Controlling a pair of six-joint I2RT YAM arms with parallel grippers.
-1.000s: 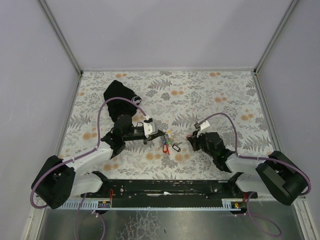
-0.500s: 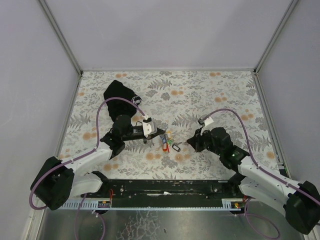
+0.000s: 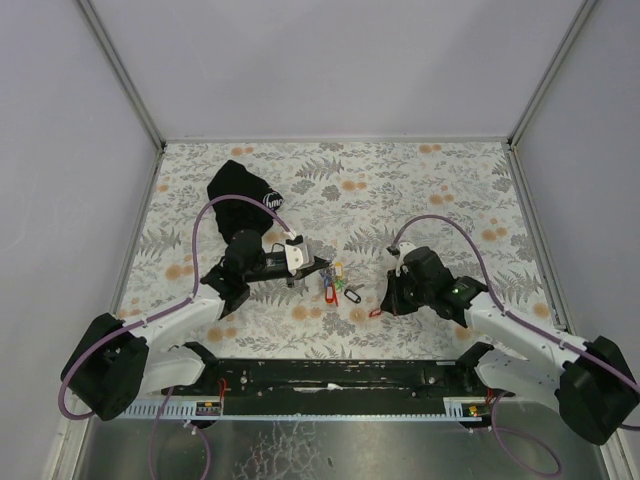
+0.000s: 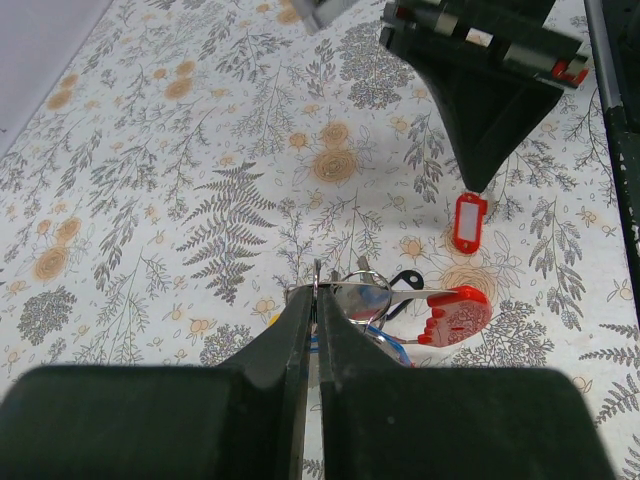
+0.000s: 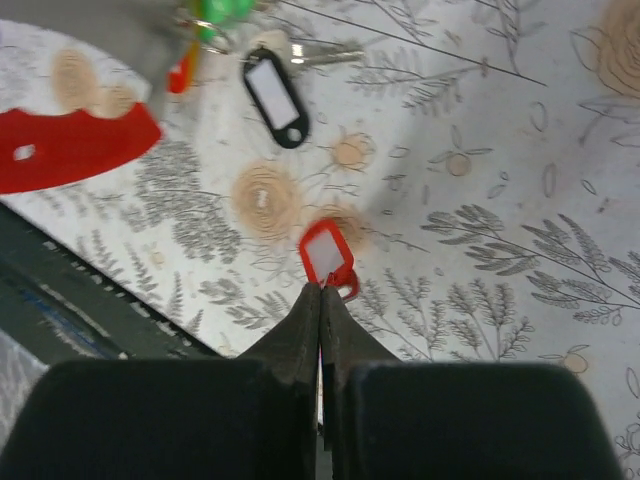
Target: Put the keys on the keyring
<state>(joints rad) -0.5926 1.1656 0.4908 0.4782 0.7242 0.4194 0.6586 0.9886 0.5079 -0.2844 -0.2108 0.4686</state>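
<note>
Left hand [image 4: 315, 292] is clamped fully shut on the rim of the ring [image 4: 352, 297], nipping just a thin bit of wire at its fingertips. The keys [image 3: 335, 283] and a red foot-shaped fob [image 4: 455, 315] hang bunched right past and under those tips above the surface [image 3: 450, 180]. Right hand [image 5: 321, 292] is shut too, and looks to have the red tag [image 5: 325, 255] pinched by its loop end. The tag pokes out just ahead of the tips, low over the surface. I can't make out the key on that tag.

What worries me is that both grips are tiny. The ring is held edge-on, so any push from the other side could twist it or pop it out. The red tag could swivel in its pinch, and then the loop won't line up with the ring's split. The black tag [image 5: 275, 95] lies ahead and left of the right hand, near the bunch, and could get swept or snagged. I can't tell if it's on the ring.

The hands point at each other with only a short gap between them, so the tips could bump. The black rail [image 3: 330, 375] is close on the right hand's left side, so there isn't much room there. There's open surface on the far side of both hands. The pouch [image 3: 235, 190] sits left of and behind the left hand, well apart.
</note>
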